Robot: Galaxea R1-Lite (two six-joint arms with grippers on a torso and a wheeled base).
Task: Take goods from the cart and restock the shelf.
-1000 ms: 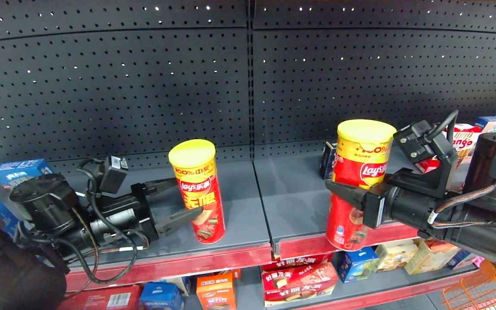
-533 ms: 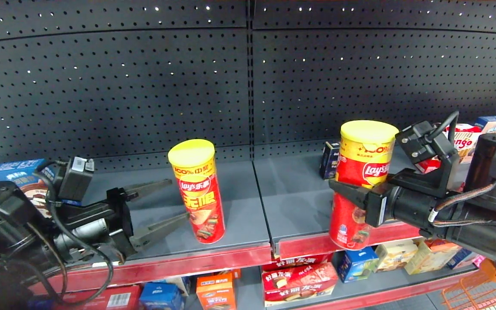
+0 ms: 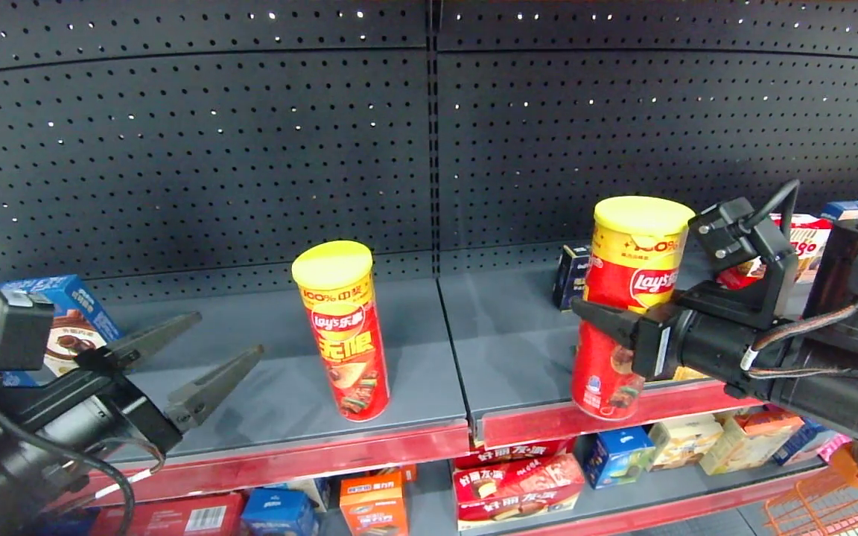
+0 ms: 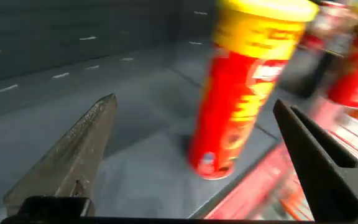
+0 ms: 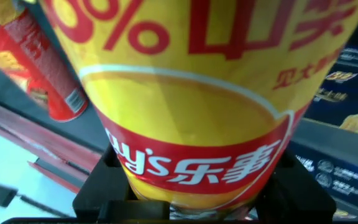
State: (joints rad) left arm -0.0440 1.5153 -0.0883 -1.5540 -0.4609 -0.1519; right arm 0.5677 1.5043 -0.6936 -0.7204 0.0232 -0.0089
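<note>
The right claw (image 3: 611, 324) is clamped around the middle of a red chips can with a yellow lid (image 3: 634, 268). One dark finger crosses the can's front and the other is hidden behind it. In the right wrist view the can's label sits pressed between the gripper's sides. The can is nearly upright, its top leaning slightly toward 1 o'clock. Its base overlaps the red front lip (image 3: 548, 428) of the grey shelf (image 3: 518, 335), so it looks to be in front of the board rather than standing on it.

At 11 o'clock from the held can, a small dark box (image 3: 567, 275) stands at the back of the shelf. More boxes sit at its 2 o'clock. A second chips can (image 3: 343, 335) stands upright near the shelf's front edge, at 9 o'clock from the held one and well apart from it.

Farther toward 9 o'clock, the left claw (image 3: 224, 335) has its fingers spread wide with nothing between them. It points at the standing can without touching it. A blue box (image 3: 75, 313) lies just behind it. An orange wire cart (image 3: 809, 506) shows at 5 o'clock in the head view.

The step in hand appears to be placing the held can. The next move likely calls for lifting its base over the red lip and carrying it inward toward 12 o'clock. It can then be set flat on bare board short of the dark box before the fingers let go.
</note>
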